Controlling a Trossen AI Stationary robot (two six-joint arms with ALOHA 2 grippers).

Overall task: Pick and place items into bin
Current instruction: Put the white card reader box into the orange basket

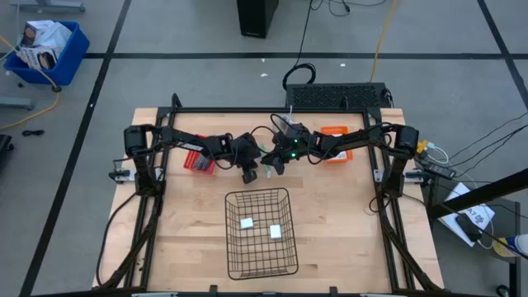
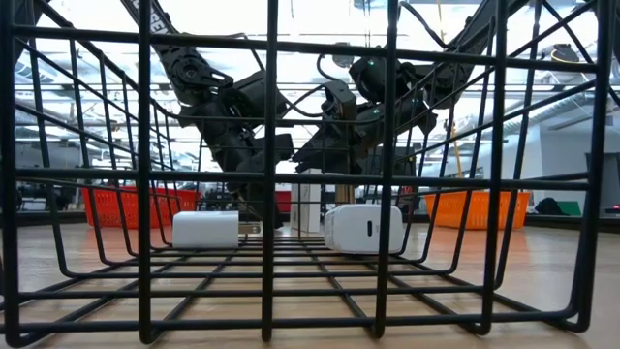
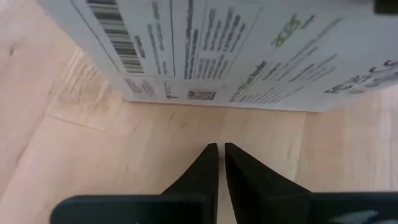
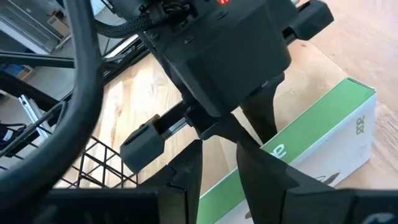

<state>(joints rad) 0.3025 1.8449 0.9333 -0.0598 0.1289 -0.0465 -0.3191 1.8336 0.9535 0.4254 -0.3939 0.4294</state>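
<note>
A white card box with black print and a green side (image 4: 323,130) stands on the table between my two grippers; it also shows in the left wrist view (image 3: 236,50) and the high view (image 1: 269,171). My left gripper (image 3: 221,155) is shut, low over the wood, with the box's printed face just beyond its fingertips. My right gripper (image 4: 217,168) is slightly open above the box's green side. Two small white blocks (image 1: 247,222) (image 1: 275,232) lie on the floor of the black wire basket (image 1: 229,239). The grey-blue tool is out of view. My right gripper's fingers (image 4: 252,165) come slanting down over the box's green side (image 4: 280,152). I cannot tell whether they touch it.
A red bin (image 1: 198,161) stands behind my left arm and an orange bin (image 1: 334,154) behind my right arm. The wire basket stands at the table's near middle, with bare wood on both its sides. My left arm's gripper body (image 4: 224,56) is close in front of my right gripper.
</note>
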